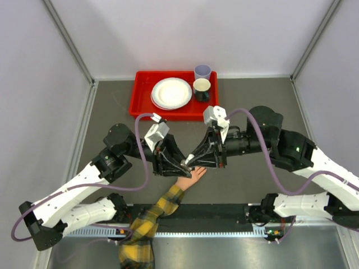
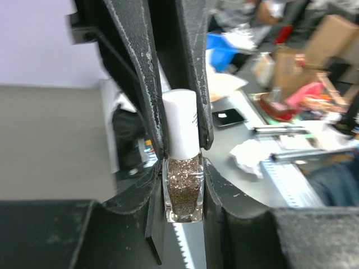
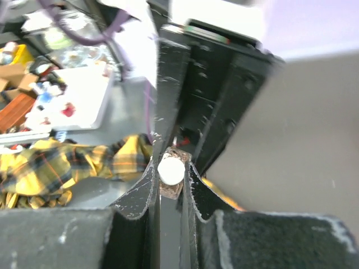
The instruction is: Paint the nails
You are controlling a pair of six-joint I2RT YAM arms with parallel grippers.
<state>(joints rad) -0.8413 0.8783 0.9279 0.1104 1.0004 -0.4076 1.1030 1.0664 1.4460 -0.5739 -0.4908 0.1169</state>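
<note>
Left end effector (image 2: 182, 168): pinching the small clear bottle (image 2: 183, 193) by its glass body, one finger on each flat side. The bottle stands upright in the left wrist view and holds brown-gold glitter polish.
Right end effector (image 3: 171, 168): pressed together on the white cap (image 3: 171, 170) of the bottle, which the right wrist view shows end-on. In the left wrist view its dark fingers (image 2: 140, 84) come down on both sides of the cap.
Meeting point: the two end effectors are tip to tip at mid table.
Mannequin hand (image 1: 190, 178): pale peach, lying on the dark table (image 1: 241, 179), with its fingers reaching towards the joined end effectors.
Nails: at that hand's fingertips, just beside or under the bottle in the top view. They are too small and too covered to make out.
Plaid sleeve (image 1: 150, 216): yellow and black, running diagonally from the near edge up to the wrist.
Red tray (image 1: 143, 95): at the far edge of the table, well apart from the hand. It carries a white plate (image 1: 171, 92) and a dark cup (image 1: 202, 88).
Lavender cup (image 1: 202, 72): at the tray's far right corner, just behind the dark cup.
</note>
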